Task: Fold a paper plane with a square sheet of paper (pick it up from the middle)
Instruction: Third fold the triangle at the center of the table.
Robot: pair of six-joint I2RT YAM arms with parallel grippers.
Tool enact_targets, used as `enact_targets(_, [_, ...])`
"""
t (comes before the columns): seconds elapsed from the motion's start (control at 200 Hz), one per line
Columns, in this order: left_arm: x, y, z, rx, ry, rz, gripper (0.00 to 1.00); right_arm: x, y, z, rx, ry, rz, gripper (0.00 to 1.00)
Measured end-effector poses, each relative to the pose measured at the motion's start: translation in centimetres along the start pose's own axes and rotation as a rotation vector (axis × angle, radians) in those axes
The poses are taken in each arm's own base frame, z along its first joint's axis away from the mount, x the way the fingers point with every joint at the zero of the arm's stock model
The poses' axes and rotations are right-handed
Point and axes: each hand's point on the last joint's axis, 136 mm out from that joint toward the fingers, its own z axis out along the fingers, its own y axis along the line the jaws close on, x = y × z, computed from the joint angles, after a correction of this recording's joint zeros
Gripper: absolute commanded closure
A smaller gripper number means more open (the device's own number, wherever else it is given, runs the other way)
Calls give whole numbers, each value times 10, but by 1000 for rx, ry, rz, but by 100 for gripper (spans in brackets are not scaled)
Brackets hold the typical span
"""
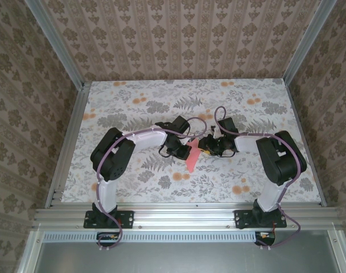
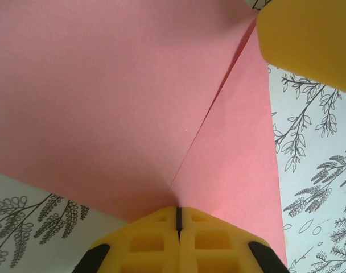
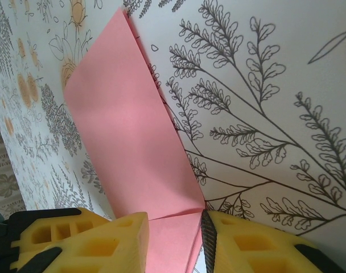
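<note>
Axis: square sheet of paper (image 2: 104, 102) runs bottom-centre to upper-right, left wrist view | left fingers (image 2: 144, 244) pinch it shut | right fingers (image 3: 258, 244) parted, straddling it

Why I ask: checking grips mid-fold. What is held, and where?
The left gripper pinches the paper at the end of its crease; the right gripper has its jaws open around an edge.

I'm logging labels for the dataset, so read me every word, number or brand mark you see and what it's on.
None: no words, numbers or logos can be read. The pink paper is blank, the tablecloth carries only printed plants, and the yellow finger pads are unmarked.
</note>
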Motion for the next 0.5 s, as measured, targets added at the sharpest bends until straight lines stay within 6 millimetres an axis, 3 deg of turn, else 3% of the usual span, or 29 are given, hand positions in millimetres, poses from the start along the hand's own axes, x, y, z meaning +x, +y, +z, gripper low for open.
enact_targets(0.5, [0, 0, 0, 0, 0, 0, 95, -5, -2, -2, 16, -33, 4, 69])
